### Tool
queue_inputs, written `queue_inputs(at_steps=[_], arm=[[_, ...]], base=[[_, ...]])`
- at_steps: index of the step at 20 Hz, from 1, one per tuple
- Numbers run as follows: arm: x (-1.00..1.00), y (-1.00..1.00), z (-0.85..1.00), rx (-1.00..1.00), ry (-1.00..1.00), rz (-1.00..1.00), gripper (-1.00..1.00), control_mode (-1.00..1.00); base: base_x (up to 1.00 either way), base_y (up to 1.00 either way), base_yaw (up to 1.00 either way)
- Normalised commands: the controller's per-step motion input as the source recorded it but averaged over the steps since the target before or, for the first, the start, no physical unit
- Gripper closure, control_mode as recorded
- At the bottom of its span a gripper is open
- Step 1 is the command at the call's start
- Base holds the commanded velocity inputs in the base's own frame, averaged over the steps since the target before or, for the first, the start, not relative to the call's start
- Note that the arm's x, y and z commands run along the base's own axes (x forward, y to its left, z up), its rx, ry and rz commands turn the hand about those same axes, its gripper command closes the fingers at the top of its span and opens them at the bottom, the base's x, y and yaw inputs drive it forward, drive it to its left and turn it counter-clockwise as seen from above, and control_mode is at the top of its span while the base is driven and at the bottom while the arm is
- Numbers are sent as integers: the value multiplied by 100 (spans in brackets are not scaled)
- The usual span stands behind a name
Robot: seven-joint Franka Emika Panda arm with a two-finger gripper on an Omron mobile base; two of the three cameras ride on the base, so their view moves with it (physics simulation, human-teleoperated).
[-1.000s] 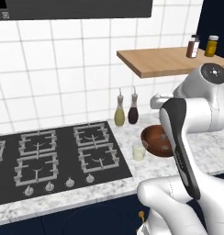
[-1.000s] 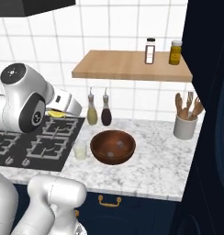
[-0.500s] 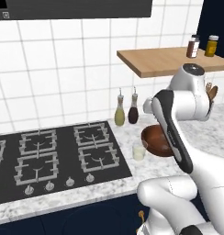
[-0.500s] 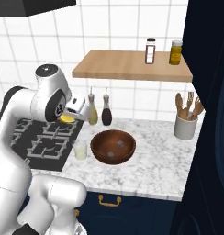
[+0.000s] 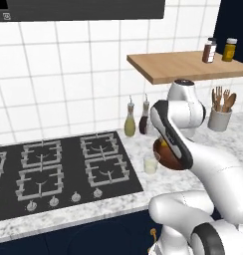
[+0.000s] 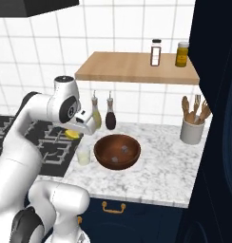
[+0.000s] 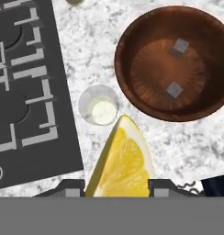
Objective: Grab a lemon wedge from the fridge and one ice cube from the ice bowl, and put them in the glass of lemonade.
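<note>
On the marble counter [image 6: 160,156], the glass of lemonade [image 6: 83,154] stands between the stove [image 5: 59,169] on its left and the brown bowl [image 6: 117,151] on its right — just beside both. Two ice cubes [image 7: 174,90] lie in the bowl. Two bottles [image 6: 103,113] stand behind, against the wall, under the wooden shelf [image 6: 137,68], which carries two jars [image 6: 169,52]. A utensil crock [image 6: 191,130] sits farther right. The lemon wedge [image 7: 122,160] hangs above the counter — seemingly just short of the glass.
</note>
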Motion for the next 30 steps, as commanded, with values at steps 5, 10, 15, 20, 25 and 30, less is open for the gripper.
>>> queue_inputs(at_steps=[5, 10, 15, 20, 25, 30], arm=[[16, 26, -25, 10, 32, 0, 100, -100], [1, 15, -53, 21, 28, -6, 100, -100], [17, 4, -20, 12, 16, -1, 100, -100], [63, 0, -4, 2, 16, 0, 100, -100], [-2, 0, -42, 2, 24, 0, 100, -100], [5, 0, -34, 3, 19, 0, 100, -100]], base=[[0, 0, 0], [0, 0, 0], [0, 0, 0], [0, 0, 0], [0, 0, 0], [0, 0, 0]])
